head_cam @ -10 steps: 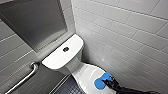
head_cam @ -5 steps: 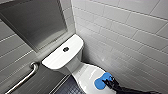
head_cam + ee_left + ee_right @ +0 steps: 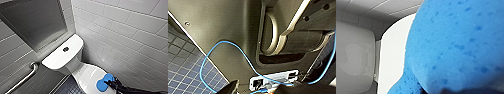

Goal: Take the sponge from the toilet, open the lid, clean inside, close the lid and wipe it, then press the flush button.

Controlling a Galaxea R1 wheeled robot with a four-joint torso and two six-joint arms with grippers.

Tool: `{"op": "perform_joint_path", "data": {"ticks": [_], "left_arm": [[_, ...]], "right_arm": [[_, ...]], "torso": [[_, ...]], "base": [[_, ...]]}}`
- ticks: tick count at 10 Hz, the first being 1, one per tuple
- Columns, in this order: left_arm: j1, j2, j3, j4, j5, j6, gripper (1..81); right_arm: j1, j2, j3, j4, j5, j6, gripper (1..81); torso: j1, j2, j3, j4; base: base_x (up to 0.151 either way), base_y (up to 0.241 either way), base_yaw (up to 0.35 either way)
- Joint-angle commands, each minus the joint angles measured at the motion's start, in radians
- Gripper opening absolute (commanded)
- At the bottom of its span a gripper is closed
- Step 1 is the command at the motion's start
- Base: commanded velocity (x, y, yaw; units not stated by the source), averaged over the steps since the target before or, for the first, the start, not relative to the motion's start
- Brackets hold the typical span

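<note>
Head view, count: one toilet (image 3: 73,65), one lid (image 3: 87,74), one sponge (image 3: 103,84), one dark button (image 3: 65,49) on the tank top, one grab bar (image 3: 23,80) on the tiled wall to the left. A dull grey panel (image 3: 35,22) sits above the tank. The lid is down. The sponge lies on the lid's front right part. The right claw (image 3: 112,83) comes in from the lower right and touches the sponge's right edge. I cannot tell whether it is clenched on the pad or only resting against it.

Right wrist view: the sponge is very close, pores visible, with a strip of white lid beside it and grey wall tile beyond. The tank's side shows at the left; the button and bar are seen from the head camera, not from this one.

Left wrist view: the robot's own grey body, one thin blue cable (image 3: 238,50) looping across it, and a patch of dark mosaic floor (image 3: 185,67). No toilet part appears here. Left claw (image 3: 255,88) sits at the frame edge, and I cannot tell whether it is released or clenched.
</note>
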State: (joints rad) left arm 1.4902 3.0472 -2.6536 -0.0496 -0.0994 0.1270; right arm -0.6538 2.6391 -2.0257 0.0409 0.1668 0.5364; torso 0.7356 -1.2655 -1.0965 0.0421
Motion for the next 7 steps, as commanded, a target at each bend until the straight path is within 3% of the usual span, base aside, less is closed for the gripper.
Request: {"op": "perform_joint_path", "data": {"ticks": [1,6,7], "left_arm": [[0.037,0.007,0.003,-0.006,0.087,0.003,81.1],[0.031,0.007,0.003,-0.003,0.087,0.003,81.1],[0.029,0.006,0.003,-0.004,0.084,0.003,81.1]], "right_arm": [[0.137,-0.100,0.156,-0.049,-0.021,0.001,1.0],[0.082,-0.186,0.231,-0.050,-0.023,0.002,1.0],[0.061,-0.212,0.249,-0.049,-0.024,0.002,1.0]], "torso": [[-0.064,0.099,0.000,0.000],[-0.165,0.260,-0.001,0.000],[-0.124,0.197,-0.001,0.000]], "base": [[0.000,0.000,0.000],[0.000,0.000,0.000],[0.000,0.000,0.000]]}}
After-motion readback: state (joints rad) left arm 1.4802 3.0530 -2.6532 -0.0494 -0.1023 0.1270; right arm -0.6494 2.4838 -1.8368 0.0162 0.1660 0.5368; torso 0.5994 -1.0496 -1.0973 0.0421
